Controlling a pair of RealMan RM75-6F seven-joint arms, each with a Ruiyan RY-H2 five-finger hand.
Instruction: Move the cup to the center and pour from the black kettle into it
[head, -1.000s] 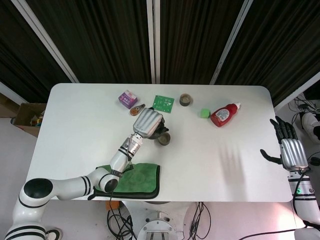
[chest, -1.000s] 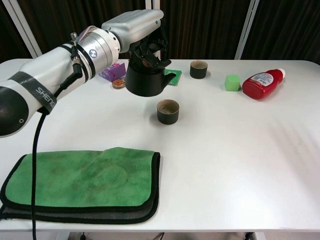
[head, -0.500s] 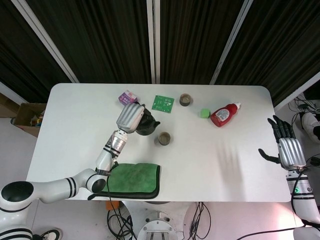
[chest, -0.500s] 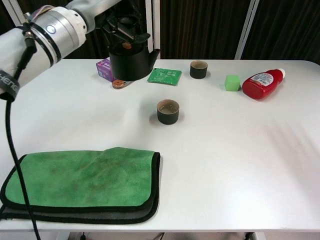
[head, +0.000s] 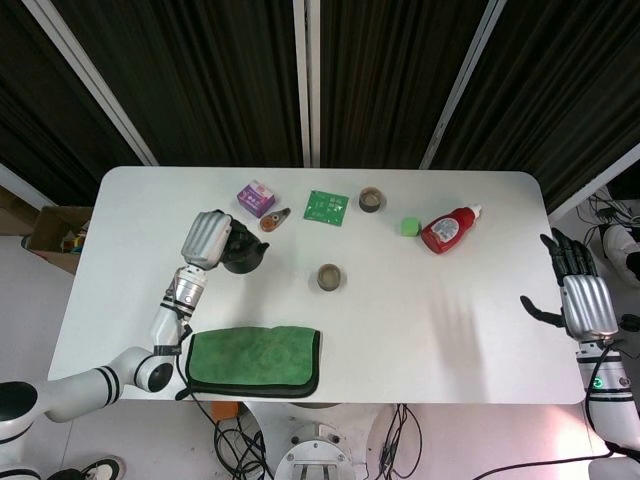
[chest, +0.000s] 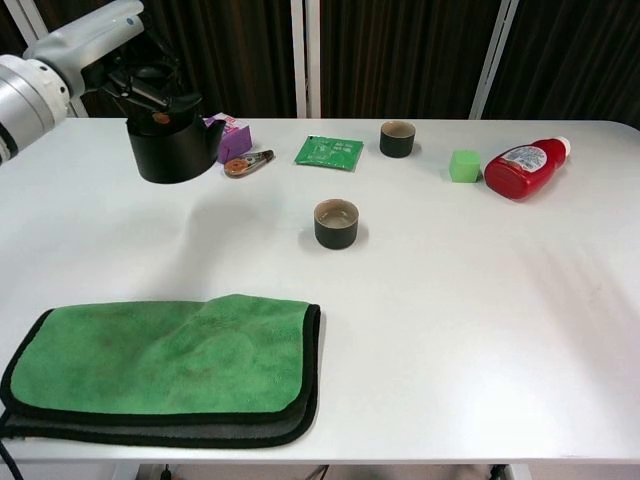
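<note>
1. Dark ribbed curtains hang behind a white table (head: 450, 310) with rounded corners.
2. The black kettle (chest: 172, 147) is squat and round, with a short spout toward 3 o'clock and a small brown knob on its lid. It is upright at about 9 o'clock from the table's middle; whether it touches the tabletop cannot be told.
3. The left hand (head: 207, 240) grips the kettle from above, fingers closed around its top.
4. The cup (chest: 336, 223), a low dark cylinder with a pale inner wall, stands near the table's centre, well apart from the kettle. Its contents cannot be made out.
5. A second dark cup (chest: 397, 138) stands at 12 o'clock by the far edge, beside a green packet (chest: 330, 152).
6. A green cube (head: 408, 226) and a red bottle (head: 448, 229) lying on its side sit at about 2 o'clock.
7. A purple box (head: 256, 198) sits at 11 o'clock; a folded green cloth (chest: 165, 365) lies at 7 o'clock.
8. The right hand (head: 583, 300) hangs off the 3 o'clock edge, fingers apart, holding nothing.
</note>
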